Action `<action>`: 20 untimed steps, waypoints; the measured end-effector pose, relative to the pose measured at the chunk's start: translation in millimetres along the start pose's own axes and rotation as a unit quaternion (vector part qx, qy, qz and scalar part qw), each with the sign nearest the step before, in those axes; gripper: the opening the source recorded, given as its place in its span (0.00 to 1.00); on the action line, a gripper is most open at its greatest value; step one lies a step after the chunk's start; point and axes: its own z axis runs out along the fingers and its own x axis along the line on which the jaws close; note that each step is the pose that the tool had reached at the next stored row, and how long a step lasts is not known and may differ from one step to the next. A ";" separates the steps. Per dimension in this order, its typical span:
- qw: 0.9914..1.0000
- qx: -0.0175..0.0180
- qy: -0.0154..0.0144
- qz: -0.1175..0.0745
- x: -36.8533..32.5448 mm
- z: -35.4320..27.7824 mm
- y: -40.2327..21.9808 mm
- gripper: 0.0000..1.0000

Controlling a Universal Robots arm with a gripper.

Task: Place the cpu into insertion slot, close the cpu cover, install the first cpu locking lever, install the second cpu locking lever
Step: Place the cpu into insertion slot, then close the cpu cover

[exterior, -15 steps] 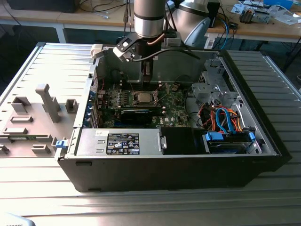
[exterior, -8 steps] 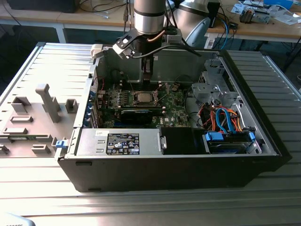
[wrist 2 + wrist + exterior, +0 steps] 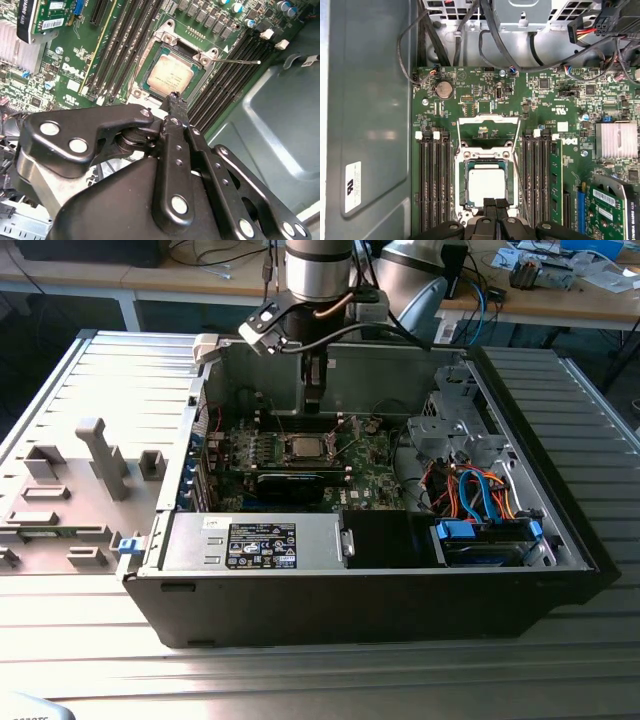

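Closest was the black gripper (image 3: pixel 173 97), jaws pressed together and holding nothing. In the exterior view it hung at 12 o'clock from the insertion slot (image 3: pixel 303 448). The cpu (image 3: pixel 486 184) lay in that slot, with the cpu cover (image 3: pixel 488 119) swung open.

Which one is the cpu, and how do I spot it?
Look into the open computer case at the green board. In its middle, between two banks of long black slots, sits the silver-rimmed insertion slot, and the cpu lies in it. It is the only plain, smooth, silver-grey square there.
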 end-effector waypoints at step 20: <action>1.000 0.000 0.000 0.000 -5.7 -8.9 5.6 0.11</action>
